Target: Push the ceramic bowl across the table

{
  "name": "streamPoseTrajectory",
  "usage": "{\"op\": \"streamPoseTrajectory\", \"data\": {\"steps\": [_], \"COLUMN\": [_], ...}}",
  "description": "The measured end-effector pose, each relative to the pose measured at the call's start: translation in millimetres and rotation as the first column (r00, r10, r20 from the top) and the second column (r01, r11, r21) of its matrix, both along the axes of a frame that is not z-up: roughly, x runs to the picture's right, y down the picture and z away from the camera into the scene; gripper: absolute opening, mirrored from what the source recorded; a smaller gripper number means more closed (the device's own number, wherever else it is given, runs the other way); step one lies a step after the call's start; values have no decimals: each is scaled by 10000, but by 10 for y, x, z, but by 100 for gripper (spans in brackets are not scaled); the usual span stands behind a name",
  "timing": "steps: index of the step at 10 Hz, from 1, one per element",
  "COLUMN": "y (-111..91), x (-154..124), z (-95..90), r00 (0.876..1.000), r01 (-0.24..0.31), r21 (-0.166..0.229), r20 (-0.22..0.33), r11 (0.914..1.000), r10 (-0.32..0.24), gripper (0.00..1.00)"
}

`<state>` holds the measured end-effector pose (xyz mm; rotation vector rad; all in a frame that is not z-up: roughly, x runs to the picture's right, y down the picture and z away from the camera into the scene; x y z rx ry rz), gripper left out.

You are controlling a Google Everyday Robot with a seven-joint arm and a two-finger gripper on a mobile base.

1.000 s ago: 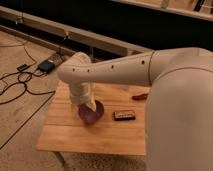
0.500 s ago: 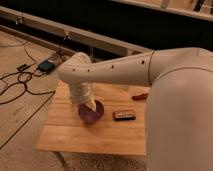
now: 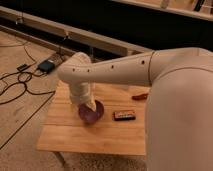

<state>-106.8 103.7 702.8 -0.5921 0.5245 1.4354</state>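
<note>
The dark purple-maroon ceramic bowl (image 3: 93, 113) sits near the middle of the light wooden table (image 3: 65, 132). My white arm reaches in from the right and bends down over the bowl. The gripper (image 3: 88, 106) hangs from the wrist and is above the bowl, not inside it. The arm hides the far part of the bowl.
A small flat black rectangular object (image 3: 124, 115) lies on the table right of the bowl. A red object (image 3: 139, 97) lies further back right, at the arm's edge. Black cables (image 3: 15, 82) and a dark box (image 3: 46, 66) lie on the floor to the left. A low ledge (image 3: 100, 42) runs behind.
</note>
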Motion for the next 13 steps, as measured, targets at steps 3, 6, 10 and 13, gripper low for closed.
{"op": "streamPoseTrajectory", "data": {"steps": [3,6,10,13], "y": [-60,-153,-220,-211], "x": [119,364,722,897], "z": [140,487,990,1355], "r00": [9999,9992,9960,9907], "r01": [-48,-124,-57,-68], "r21": [83,185,394,280], "r20": [-165,-376,-884,-1354], "r11": [10000,9998,9992,9996], "r10": [49,131,92,106], "gripper": [65,65,65,65]}}
